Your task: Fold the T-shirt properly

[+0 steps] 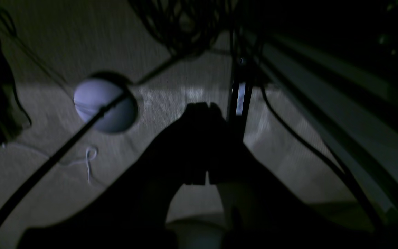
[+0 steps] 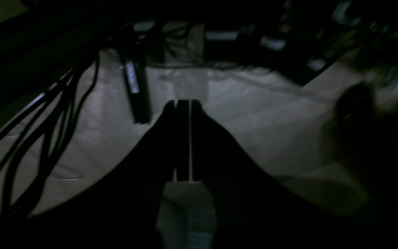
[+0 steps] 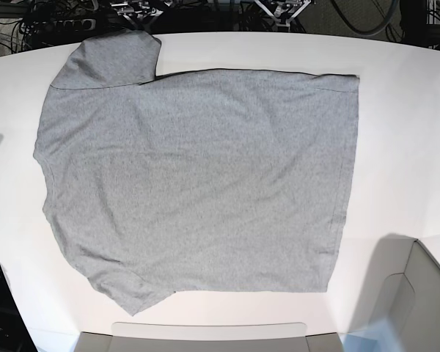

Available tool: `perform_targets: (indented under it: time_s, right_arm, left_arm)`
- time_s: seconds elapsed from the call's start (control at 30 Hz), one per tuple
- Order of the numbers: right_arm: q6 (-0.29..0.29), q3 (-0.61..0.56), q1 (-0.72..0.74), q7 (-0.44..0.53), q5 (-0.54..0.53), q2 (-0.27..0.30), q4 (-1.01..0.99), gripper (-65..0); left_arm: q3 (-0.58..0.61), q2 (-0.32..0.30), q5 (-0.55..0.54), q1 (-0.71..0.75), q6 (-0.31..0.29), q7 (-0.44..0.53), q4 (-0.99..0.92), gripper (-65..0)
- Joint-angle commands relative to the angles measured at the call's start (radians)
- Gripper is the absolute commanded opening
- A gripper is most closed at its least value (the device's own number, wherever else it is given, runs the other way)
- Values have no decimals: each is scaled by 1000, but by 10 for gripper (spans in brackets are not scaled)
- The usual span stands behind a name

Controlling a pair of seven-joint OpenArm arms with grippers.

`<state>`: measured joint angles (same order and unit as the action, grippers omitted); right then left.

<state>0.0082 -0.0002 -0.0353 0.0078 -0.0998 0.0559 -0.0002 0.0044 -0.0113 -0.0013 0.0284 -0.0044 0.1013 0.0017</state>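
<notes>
A: Left wrist view?
B: Dark floor, cables; left gripper [image 1: 202, 107] looks clenched on nothing, no shirt near.

A: Right wrist view?
B: Same: right gripper [image 2: 182, 103] pressed closed, empty.

A: Base view?
B: The T-shirt [image 3: 198, 183] lies flat, plain side up, on the table [image 3: 403, 88], no arms over it. Folding seems unstarted; next, both grippers must reach an edge.
</notes>
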Motion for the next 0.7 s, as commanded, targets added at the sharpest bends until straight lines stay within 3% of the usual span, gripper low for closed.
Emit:
perform_targets:
  time_s: [0.0,0.13,0.4,0.67]
  right_arm:
    - [-1,2,-1,16,-21,28,1,-647]
    - [0,-1,-48,133,-73,69,0,-647]
    - [0,1,-206,512,-76,123,0,-646]
    - [0,1,-331,914,-76,143,0,-645]
  left_arm:
    - [-2,1,-3,21,1,33,-1,-650]
    - [3,1,-1,84,1,173,1,-650]
    - [6,-25,1,189,-1,463,1,-650]
    - [6,-29,1,313,-1,872,1,-650]
